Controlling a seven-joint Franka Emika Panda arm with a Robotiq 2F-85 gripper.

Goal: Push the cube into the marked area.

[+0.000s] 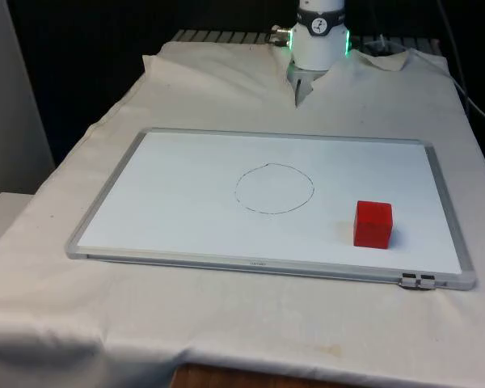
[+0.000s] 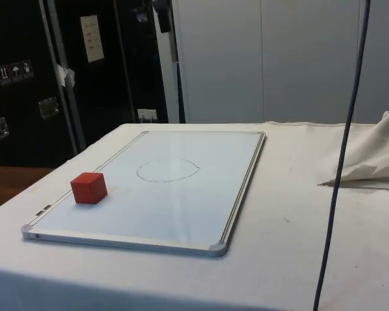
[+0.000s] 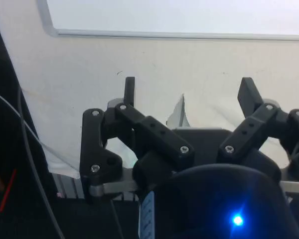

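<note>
Now red cube (image 1: 373,223) nr whiteboard (image 1: 186,174) front edge, circle (image 1: 274,188) apart, gripper (image 3: 188,92) open

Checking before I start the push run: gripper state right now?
Gripper: open, fingers spread wide, holding nothing, above the white cloth off the whiteboard's edge. Red cube untouched, outside the drawn circle.

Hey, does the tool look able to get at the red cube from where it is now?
Probably yes. The red cube sits alone on the whiteboard, outside the drawn circle, with nothing around it. The tool hangs open over the cloth beyond the board's edge.
</note>
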